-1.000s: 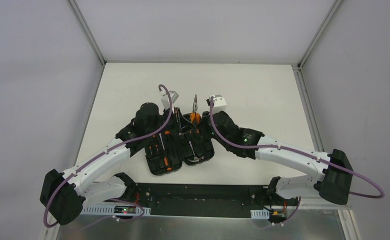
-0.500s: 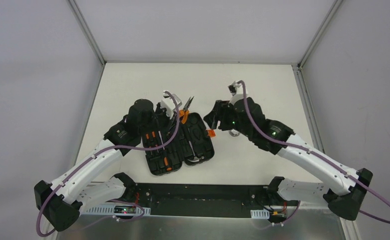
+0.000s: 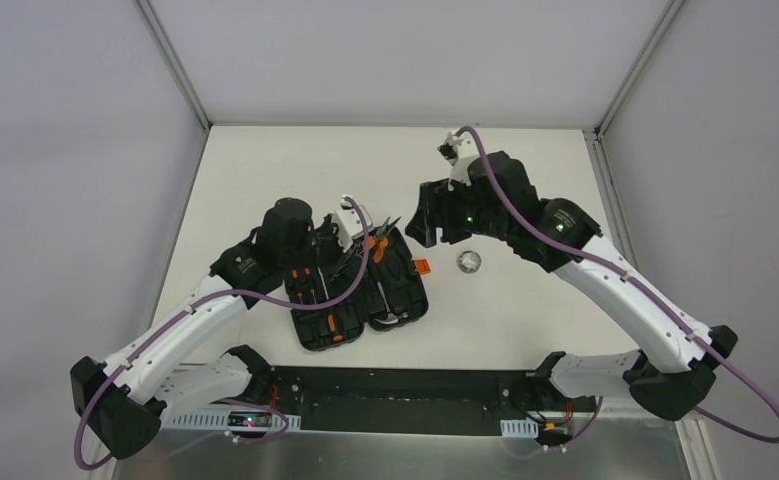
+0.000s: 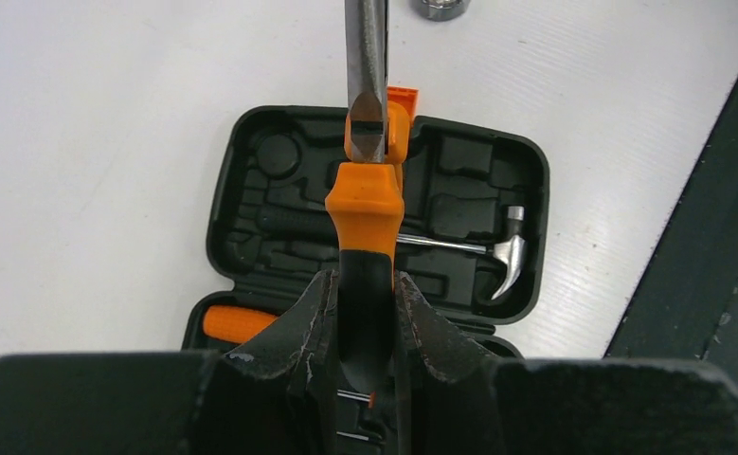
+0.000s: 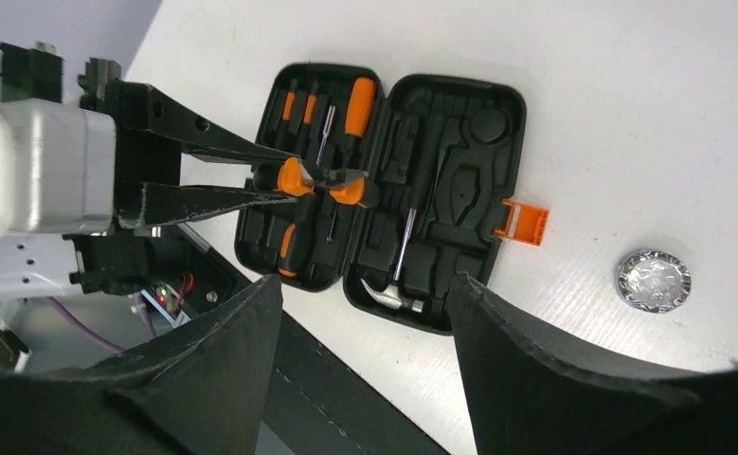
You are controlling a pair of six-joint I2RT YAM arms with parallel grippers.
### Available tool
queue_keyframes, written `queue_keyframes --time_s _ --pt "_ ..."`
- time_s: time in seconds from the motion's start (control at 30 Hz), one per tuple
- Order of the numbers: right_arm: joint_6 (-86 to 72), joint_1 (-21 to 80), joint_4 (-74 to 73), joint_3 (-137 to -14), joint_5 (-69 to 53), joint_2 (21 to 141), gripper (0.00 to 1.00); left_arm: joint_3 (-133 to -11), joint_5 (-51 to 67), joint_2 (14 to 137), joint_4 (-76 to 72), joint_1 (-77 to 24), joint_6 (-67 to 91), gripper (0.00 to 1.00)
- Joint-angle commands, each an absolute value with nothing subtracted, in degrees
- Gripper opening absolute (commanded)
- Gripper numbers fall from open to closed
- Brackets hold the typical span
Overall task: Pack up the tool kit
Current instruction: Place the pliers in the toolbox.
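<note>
Orange-handled steel pliers are being held pinched by the left gripper over the open black plastic case; slot alignment seems needed next.

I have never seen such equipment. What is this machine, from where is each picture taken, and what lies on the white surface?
These are two robot arms, left and right, bolted at the table's near edge. Each ends in a two-finger gripper. The wide picture comes from a fixed camera above and behind them. The other two come from a camera on each wrist, so the dark shapes at the bottom are that arm's own fingers.

On the table lies an open black tool case with an orange latch. A hammer and screwdrivers sit in its slots. Beside it lies a small round silver thing; I cannot tell what it is.

The left gripper is shut on orange-and-black pliers above the case. The right gripper is open and empty.
</note>
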State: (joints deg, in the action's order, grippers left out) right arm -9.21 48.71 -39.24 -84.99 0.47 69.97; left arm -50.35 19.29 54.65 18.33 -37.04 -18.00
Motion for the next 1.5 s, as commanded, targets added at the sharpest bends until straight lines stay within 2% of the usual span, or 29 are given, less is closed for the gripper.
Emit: queue_keyframes --time_s 0.0,0.23,0.4,0.57,0.93,1.17,1.2,1.27,1.3,1.4,1.47 --pt "-4.27 48.36 -42.11 -89.32 -5.84 74.56 0.68 -53.33 24.63 55.36 16.35 -36.91 -15.0 0.0" --pt "-10.34 48.34 -40.62 -94.49 -6.81 80.74 0.69 -52.36 25.98 55.47 16.71 -36.91 -15.23 0.0" --pt "-11.0 47.99 -45.23 -99.79 -7.38 86.84 0.69 -52.45 27.11 55.85 18.44 -36.91 -16.6 0.0" --pt "-10.96 47.85 -51.18 -103.44 -11.91 92.18 0.64 -52.65 26.55 55.48 20.13 -36.91 -18.44 0.0" --pt "-9.33 47.45 -58.6 -101.11 -18.84 96.39 0.39 -52.56 26.07 54.82 22.58 -36.92 -22.35 0.0" --pt "-10.82 45.96 -55.7 -96.88 -24.58 96.02 0.09 -52.33 25.37 54.67 22.68 -36.91 -23.67 0.0" --pt "-11.51 45.67 -54.9 -95.89 -25.01 95.73 0.05 -52.42 24.99 54.81 22.68 -36.93 -23.48 0.02" --pt "-13.68 44.86 -52.11 -93.1 -26.12 94.63 0.0 -52.74 23.84 55.19 22.68 -36.91 -22.81 0.24" --pt "-15.45 44.32 -49.9 -91.06 -26.67 93.63 0.0 -52.86 23.25 55.34 22.7 -36.91 -22.49 0.3" --pt "-21.43 42.08 -41.49 -83.88 -27.88 90.4 0.0 -53.2 20.41 55.26 21.69 -36.91 -20.53 0.43" --pt "-25.44 41.04 -36.74 -79.31 -27.67 88.38 0.0 -53.07 17.94 54.84 19.83 -36.91 -18.33 0.55"
